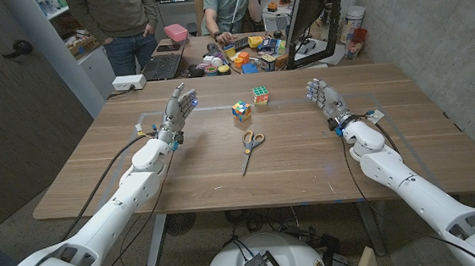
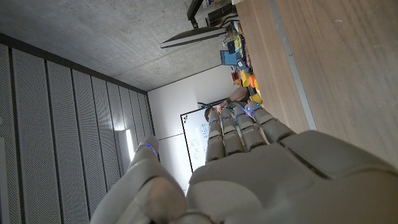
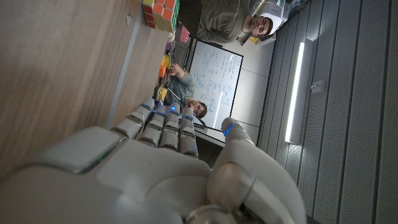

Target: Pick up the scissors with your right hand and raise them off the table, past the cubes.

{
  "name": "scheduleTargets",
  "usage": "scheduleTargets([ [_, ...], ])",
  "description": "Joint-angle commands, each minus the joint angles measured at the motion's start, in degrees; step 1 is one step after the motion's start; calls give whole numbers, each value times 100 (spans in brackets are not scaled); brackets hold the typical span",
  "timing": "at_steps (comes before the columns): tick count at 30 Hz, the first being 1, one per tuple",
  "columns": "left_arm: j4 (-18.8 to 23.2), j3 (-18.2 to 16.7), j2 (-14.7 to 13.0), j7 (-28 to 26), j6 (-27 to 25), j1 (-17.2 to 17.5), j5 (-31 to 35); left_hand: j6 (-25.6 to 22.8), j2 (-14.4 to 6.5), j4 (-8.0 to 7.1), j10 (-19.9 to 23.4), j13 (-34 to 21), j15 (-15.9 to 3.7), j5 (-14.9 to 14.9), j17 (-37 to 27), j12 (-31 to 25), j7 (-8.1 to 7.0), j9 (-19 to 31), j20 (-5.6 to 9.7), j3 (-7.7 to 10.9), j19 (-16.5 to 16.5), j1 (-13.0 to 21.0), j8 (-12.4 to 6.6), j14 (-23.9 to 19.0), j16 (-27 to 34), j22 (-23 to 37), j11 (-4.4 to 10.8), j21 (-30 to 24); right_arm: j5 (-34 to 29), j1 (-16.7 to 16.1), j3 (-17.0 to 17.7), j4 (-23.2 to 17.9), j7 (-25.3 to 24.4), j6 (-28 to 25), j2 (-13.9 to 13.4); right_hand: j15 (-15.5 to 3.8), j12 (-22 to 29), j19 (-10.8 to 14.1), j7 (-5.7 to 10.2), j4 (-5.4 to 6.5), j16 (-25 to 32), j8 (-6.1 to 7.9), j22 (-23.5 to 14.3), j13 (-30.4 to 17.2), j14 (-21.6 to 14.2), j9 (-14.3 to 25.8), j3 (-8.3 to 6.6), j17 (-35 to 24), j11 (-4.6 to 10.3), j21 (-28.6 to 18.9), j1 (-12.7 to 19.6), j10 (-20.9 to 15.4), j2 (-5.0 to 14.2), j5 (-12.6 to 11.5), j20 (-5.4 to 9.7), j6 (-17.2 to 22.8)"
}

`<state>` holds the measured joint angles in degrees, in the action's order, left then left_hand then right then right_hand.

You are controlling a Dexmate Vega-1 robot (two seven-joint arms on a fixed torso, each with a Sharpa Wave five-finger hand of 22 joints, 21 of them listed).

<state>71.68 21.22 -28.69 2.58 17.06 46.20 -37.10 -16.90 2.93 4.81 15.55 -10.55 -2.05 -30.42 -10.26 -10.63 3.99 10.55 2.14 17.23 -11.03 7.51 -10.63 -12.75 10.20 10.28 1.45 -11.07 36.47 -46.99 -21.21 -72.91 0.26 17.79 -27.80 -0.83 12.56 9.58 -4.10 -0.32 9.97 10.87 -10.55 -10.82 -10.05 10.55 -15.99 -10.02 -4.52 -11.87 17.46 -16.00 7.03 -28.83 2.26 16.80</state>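
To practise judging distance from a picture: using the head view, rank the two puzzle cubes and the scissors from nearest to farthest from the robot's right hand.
1. Green-topped cube, toward the table's far edge, closest to the right hand.
2. Scissors and the second, multicoloured cube: too close to call. The scissors lie nearer the robot; that cube sits beside the first, on its left.

Wooden table [image 1: 308,170] bearing scissors [image 1: 251,147], two cubes [image 1: 250,103].

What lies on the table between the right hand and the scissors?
Nothing: in the head view only bare wood lies between the right hand and the scissors. Both cubes stand farther back, off that line.
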Motion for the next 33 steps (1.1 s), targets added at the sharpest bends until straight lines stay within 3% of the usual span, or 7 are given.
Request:
scheduleTargets([
  [1,-243,16,50,85,48,-177,19,-40,-12,-6,57,-19,4,-33,-9,-44,6,16,348,28,-34,54,-43,-32,39,9,17,-36,-67,79,-7,121,-118,107,112,-7,29,42,-5,2,37,34,-14,-13,-52,16,-38,-8,3,-32,55,-38,-5,-27,248,40],
  [7,-147,-23,-21,78,36,-133,7,-47,-14,-4,58,-19,1,-35,-9,-47,-7,16,328,25,-24,54,-47,-32,41,9,14,-33,-148,49,-8,10,-162,147,58,7,27,52,3,0,39,35,-13,-13,-57,16,-35,-8,14,-35,53,-38,-9,-29,236,43],
  [12,-27,-80,-130,117,40,-40,-29,-45,-17,-3,75,-19,3,-36,-9,-56,-13,16,314,21,-20,54,-49,-36,46,10,23,-33,-315,-69,-23,-319,-360,21,-97,-28,67,712,6,-182,101,56,7,-12,-363,14,-51,5,25,-231,208,-202,-108,-58,-171,129],
  [18,-72,-166,-231,324,17,43,-200,-68,-20,-1,82,-19,-6,-38,-9,-61,-11,16,294,18,-23,54,-59,-60,57,10,31,-36,-569,-271,-78,-858,-694,-239,-278,-46,83,1004,-2,-267,117,79,16,-12,-534,14,-65,4,10,-296,285,-296,-137,-72,-392,228],
  [20,-135,-192,-258,439,26,44,-263,-67,-21,0,91,-19,-7,-39,-9,-65,-10,16,287,17,-24,55,-59,-60,57,10,15,-37,-687,-346,-98,-1076,-836,-332,-343,-41,89,1168,6,-326,104,76,19,-13,-576,13,-79,5,8,-332,345,-341,-156,-80,-532,248],
  [27,-388,-292,-387,874,111,3,-429,-69,-25,1,94,-19,-12,-41,-9,-67,-15,17,272,15,-23,56,-61,-65,60,10,28,-38,-1198,-605,-101,-1868,-1328,-575,-610,-48,101,1795,56,-512,98,99,36,-17,-765,17,-124,-4,25,-446,526,-494,-218,-102,-1161,426],
  [33,-522,-379,-543,1179,165,-54,-505,-77,-29,3,99,-19,-12,-43,-9,-70,-32,17,263,12,-22,57,-65,-67,61,11,38,-39,-1996,-689,-161,-2613,-1548,-935,-1092,2,116,2138,118,-713,102,162,50,-23,-953,20,-163,7,105,-468,736,-611,-343,-104,-1331,701],
])
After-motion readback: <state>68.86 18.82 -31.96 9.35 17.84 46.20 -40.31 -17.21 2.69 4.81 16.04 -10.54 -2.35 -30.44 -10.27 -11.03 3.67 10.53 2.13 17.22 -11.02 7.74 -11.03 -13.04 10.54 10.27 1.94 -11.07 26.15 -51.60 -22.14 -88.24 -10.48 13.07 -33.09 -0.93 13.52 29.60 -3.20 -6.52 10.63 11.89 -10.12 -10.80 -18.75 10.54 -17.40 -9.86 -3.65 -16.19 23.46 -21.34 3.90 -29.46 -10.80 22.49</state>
